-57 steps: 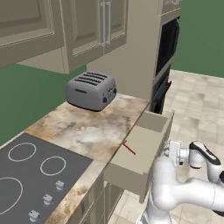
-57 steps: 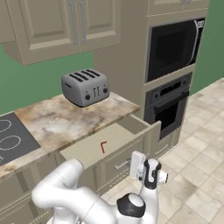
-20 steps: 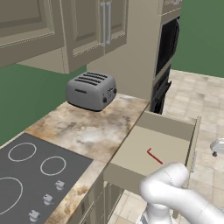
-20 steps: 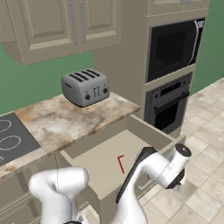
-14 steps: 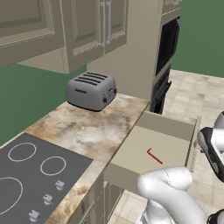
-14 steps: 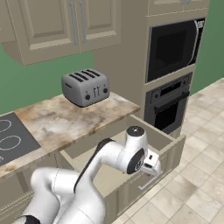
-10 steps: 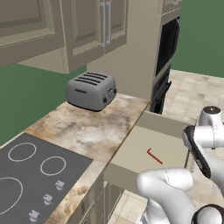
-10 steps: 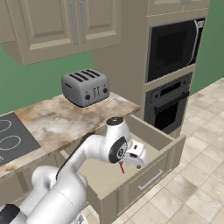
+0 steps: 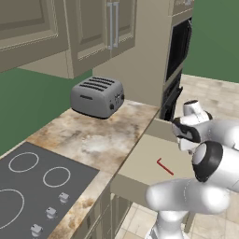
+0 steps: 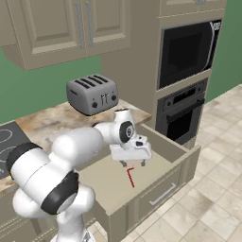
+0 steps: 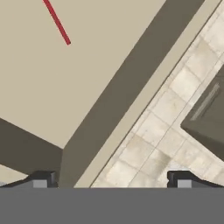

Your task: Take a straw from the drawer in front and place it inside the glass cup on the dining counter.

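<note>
The drawer (image 9: pixel 142 161) stands pulled out below the marbled countertop, and its slim bar handle (image 10: pixel 162 194) faces the tiled floor. On the drawer's bare floor (image 11: pixel 65 83) lies the thin red straw (image 9: pixel 164 166) (image 10: pixel 130 177) (image 11: pixel 57 21). My gripper (image 10: pixel 132 163) (image 11: pixel 111 181) hangs open high above the drawer's front edge, off from the straw's near end, fingers pointing down and nothing between them. In the hand view it looks down over the drawer's front panel, with the straw off to the upper left. The glass cup and the dining counter are out of view.
A grey toaster (image 9: pixel 97 95) (image 10: pixel 92 94) sits on the marbled countertop (image 9: pixel 93 140) behind the drawer. A black cooktop (image 9: pixel 28 186) lies to the left. A built-in oven stack (image 10: pixel 184 71) rises to the right of the drawer, above tiled floor (image 10: pixel 212 189).
The drawer has gone from partly out to fully out. My arm has swung up from in front of the drawer and now holds the gripper over its front edge. The jaws stayed open.
</note>
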Available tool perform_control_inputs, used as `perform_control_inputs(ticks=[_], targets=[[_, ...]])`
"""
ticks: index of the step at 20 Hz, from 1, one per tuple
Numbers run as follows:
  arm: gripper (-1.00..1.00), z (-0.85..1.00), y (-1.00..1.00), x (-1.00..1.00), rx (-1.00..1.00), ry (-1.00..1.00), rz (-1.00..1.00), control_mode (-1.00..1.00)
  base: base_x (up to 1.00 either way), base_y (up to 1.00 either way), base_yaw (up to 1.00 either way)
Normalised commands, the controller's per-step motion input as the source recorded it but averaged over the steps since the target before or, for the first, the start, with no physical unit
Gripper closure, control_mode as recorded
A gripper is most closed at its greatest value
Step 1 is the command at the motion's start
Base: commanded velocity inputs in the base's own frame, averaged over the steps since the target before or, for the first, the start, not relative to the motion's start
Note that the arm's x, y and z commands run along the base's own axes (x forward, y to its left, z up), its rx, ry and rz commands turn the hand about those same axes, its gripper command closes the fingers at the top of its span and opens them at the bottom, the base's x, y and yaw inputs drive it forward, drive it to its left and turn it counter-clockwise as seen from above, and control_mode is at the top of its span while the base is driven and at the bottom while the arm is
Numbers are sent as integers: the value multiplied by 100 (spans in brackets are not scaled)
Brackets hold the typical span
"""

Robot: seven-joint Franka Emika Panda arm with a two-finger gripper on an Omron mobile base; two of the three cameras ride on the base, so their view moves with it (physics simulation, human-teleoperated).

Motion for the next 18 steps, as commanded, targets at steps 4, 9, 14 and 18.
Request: perform_control_inputs(ticks=[4,9,14,18], targets=[[-100,-31,0,38,28,24,24,-100,0,0,0],[-100,-52,16,27,29,8,20,-100,0,0,0],[-100,-100,42,14,8,-1,17,-100,0,0,0],[-100,-86,34,33,0,-9,12,-100,0,0,0]])
